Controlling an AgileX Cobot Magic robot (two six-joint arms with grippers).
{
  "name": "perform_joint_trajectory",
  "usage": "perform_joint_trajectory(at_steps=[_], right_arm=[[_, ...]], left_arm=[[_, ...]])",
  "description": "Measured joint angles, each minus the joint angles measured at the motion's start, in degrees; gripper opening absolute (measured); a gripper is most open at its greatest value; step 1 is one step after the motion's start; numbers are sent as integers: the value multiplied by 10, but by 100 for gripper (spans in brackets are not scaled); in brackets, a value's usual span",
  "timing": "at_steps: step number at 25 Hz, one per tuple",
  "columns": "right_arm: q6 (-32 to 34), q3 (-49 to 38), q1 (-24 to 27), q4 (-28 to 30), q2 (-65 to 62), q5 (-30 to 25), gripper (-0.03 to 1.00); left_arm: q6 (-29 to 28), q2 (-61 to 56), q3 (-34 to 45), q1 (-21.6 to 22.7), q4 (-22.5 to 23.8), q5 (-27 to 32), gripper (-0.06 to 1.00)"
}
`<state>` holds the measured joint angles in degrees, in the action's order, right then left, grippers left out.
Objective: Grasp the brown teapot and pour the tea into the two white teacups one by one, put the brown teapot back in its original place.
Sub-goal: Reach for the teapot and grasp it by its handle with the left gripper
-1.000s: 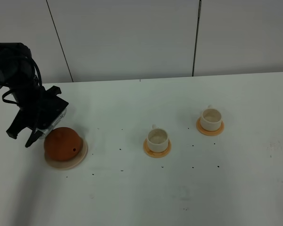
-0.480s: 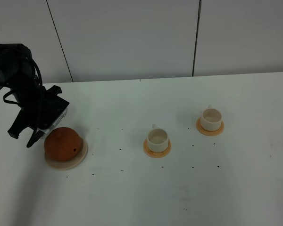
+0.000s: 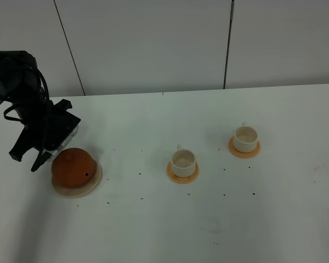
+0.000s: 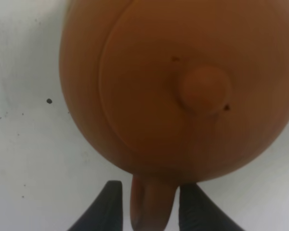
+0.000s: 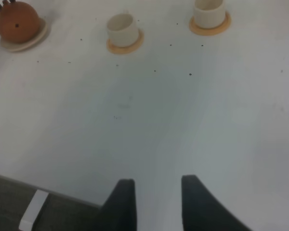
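The brown teapot (image 3: 72, 169) stands upright on its beige saucer (image 3: 96, 179) at the left of the table. My left gripper (image 3: 43, 158) is at its far-left side. In the left wrist view the gripper (image 4: 151, 208) has a dark finger (image 4: 111, 207) close to each side of the loop handle (image 4: 151, 202), still open around it, below the knobbed lid (image 4: 204, 89). The two white teacups sit on orange coasters: one (image 3: 183, 160) mid-table, the other (image 3: 245, 138) further right. My right gripper (image 5: 151, 202) is open and holds nothing, far from them all.
The white table (image 3: 208, 219) carries small dark specks. A panelled wall (image 3: 153, 44) rises behind it. The right wrist view shows the table's near edge (image 5: 48, 195), with the teapot (image 5: 17, 21) and both cups (image 5: 121, 28) (image 5: 209, 9) far off.
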<state>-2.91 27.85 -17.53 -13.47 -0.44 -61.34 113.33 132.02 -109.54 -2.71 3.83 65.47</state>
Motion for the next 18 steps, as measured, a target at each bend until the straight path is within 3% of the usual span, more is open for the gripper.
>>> perform_joint_trajectory(at_steps=[12, 18], right_arm=[[0, 0, 0, 0, 0, 0, 23], [0, 0, 0, 0, 0, 0, 23]], left_arm=[[0, -1, 0, 1, -3, 1, 18], [-1, -1, 0, 1, -3, 2, 17]])
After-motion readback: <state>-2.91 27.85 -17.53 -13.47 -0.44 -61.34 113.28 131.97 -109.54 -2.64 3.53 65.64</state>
